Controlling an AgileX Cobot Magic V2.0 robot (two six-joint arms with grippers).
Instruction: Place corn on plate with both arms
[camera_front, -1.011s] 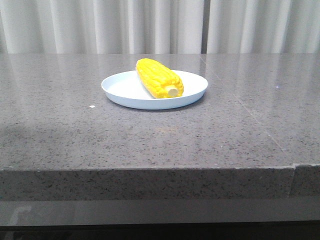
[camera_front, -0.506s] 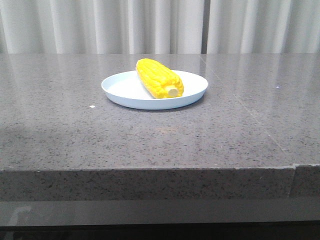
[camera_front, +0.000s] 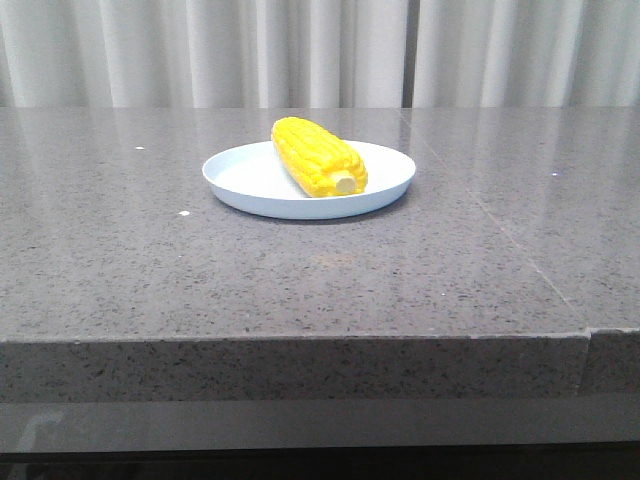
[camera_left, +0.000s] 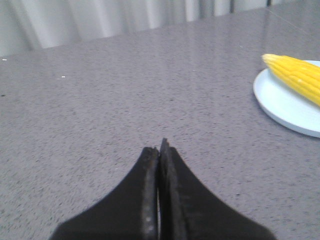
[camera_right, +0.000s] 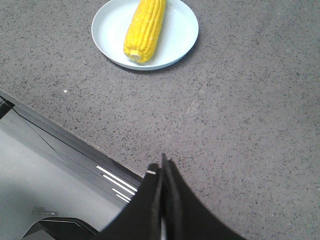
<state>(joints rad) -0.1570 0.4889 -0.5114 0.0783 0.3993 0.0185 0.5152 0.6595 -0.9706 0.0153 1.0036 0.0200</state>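
Observation:
The yellow corn (camera_front: 318, 156) lies on the pale blue-white plate (camera_front: 240, 180) at the middle of the grey stone table, its pale stub end toward the front. Neither gripper shows in the front view. In the left wrist view my left gripper (camera_left: 159, 149) is shut and empty over bare table, with the plate (camera_left: 280, 102) and the corn's tapered tip (camera_left: 295, 72) off to one side. In the right wrist view my right gripper (camera_right: 159, 167) is shut and empty above the table's front edge, well apart from the plate (camera_right: 177, 35) and corn (camera_right: 145, 30).
The grey speckled table (camera_front: 150, 270) has a front edge (camera_front: 300, 340) and a seam running along its right part (camera_front: 520, 250). White curtains (camera_front: 200, 50) hang behind. Below the table edge a grey floor and dark base show in the right wrist view (camera_right: 45, 190).
A faint shadow at the table's left front has cleared. Corn and plate have not moved.

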